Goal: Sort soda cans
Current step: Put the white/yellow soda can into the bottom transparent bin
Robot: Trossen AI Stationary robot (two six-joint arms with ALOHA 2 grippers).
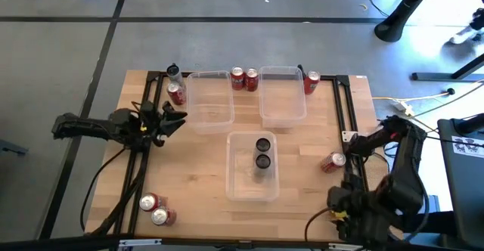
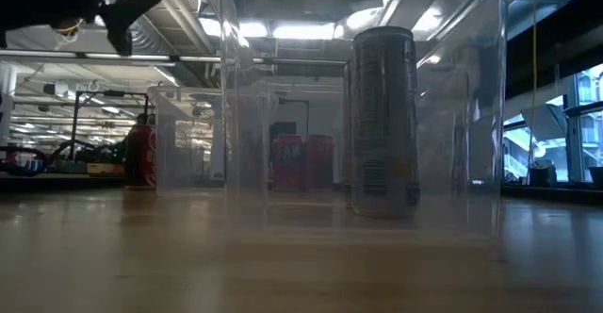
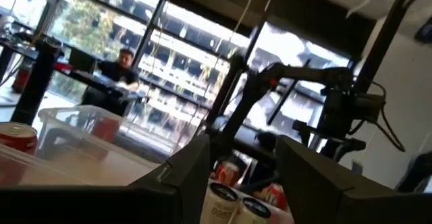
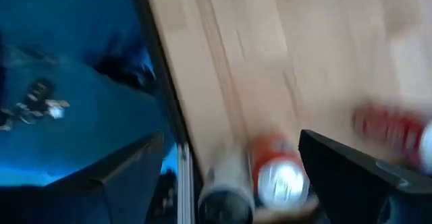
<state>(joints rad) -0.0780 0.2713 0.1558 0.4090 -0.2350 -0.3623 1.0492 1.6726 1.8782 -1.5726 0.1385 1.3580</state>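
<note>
Two dark cans (image 1: 262, 153) stand upright in the near clear bin (image 1: 236, 184); the low view shows one large dark can (image 2: 382, 124). Red cans stand by the far edge (image 1: 245, 79), at the far right (image 1: 311, 82) and left of the far-left bin (image 1: 176, 94), next to a dark can (image 1: 173, 72). Two red cans (image 1: 156, 209) sit near-left, and one red can (image 1: 333, 162) stands upright at the right. My left gripper (image 1: 178, 120) (image 3: 243, 142) hovers open left of the bins. My right gripper (image 1: 339, 209) (image 4: 231, 135) is open near the right-hand can.
Two more clear bins (image 1: 209, 107) (image 1: 283, 100) stand side by side at the far side of the wooden table (image 1: 189, 175). A black frame (image 1: 344, 107) runs along the table's sides. Cables lie near the left arm's base. A person sits in the room beyond.
</note>
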